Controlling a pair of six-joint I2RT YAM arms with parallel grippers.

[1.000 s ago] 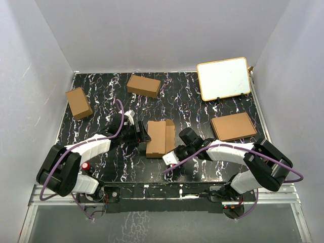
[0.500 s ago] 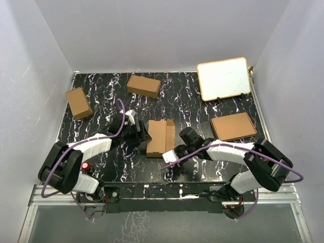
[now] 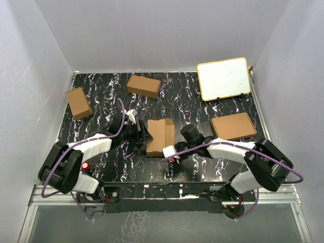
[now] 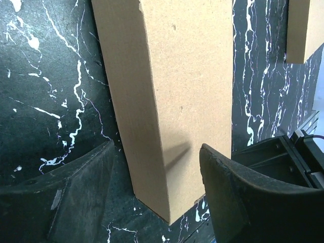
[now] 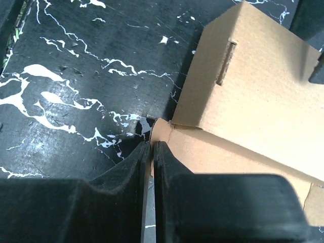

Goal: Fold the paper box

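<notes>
Paper box (image 3: pixel 158 135) lies flat approx. mid-table (image 3: pixel 101 101), long axis running near-to-far, btwn the two arms. It's a slim brown carton w/ a panel standing off along its right side. In the right wrist view a slot is cut in one panel and a rounded flap corner hangs loose at the near end.

Left end effector (image 4: pixel 156 147) is spread wide and straddles the box's left side. There's a dark gap btwn one finger (image 4: pixel 76 197) and the cardboard. The other finger overlaps the box edge, contact unclear.

Right end effector (image 5: pixel 149 147) is closed to a thin slit, tips right at the flap corner. Can't tell if cardboard is pinched.

Elsewhere on the table:
- 2 short brown cartons, far left (image 3: pixel 79 103) and far centre (image 3: pixel 144 85)
- whiteboard (image 3: pixel 223 78), far right
- flat brown pile of sheets (image 3: pixel 233 126), right of the box, well apart
</notes>
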